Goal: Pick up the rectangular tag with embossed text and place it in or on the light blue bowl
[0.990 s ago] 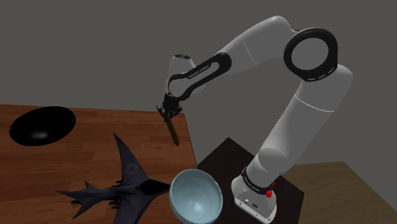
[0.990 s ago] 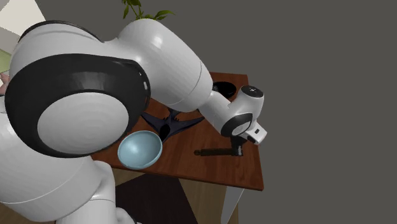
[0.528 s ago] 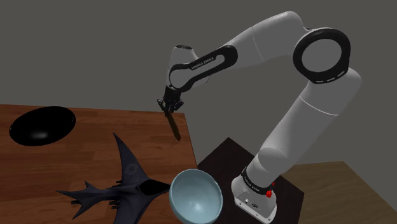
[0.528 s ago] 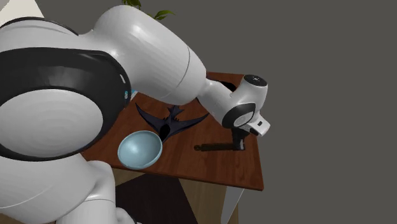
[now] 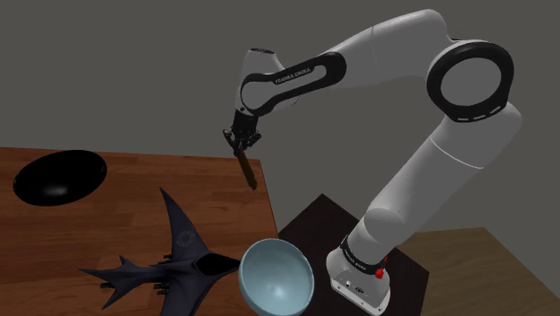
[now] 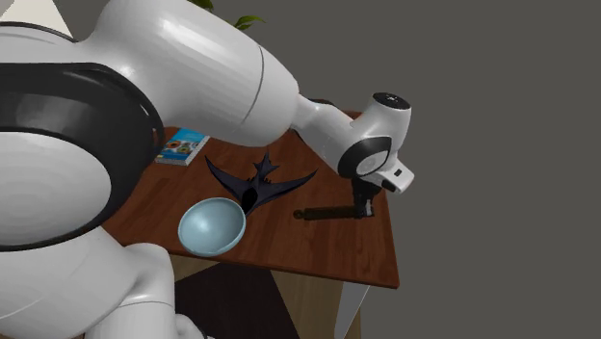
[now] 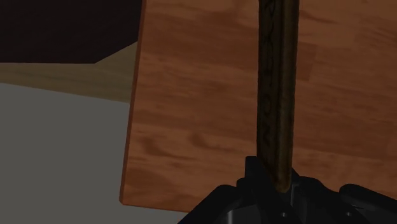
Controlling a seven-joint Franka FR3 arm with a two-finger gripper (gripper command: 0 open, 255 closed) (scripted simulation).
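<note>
The hand (image 5: 242,143) pinches a brown tag (image 5: 248,171), its embossed lettering unreadable, over the worktop (image 5: 135,184), well apart from the light blue bowl (image 5: 276,272).

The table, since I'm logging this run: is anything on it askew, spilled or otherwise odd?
The light blue bowl sits right at the table's edge by the stand and seems to overhang it, with the dark jet model's end against it. Nothing is spilled.
</note>
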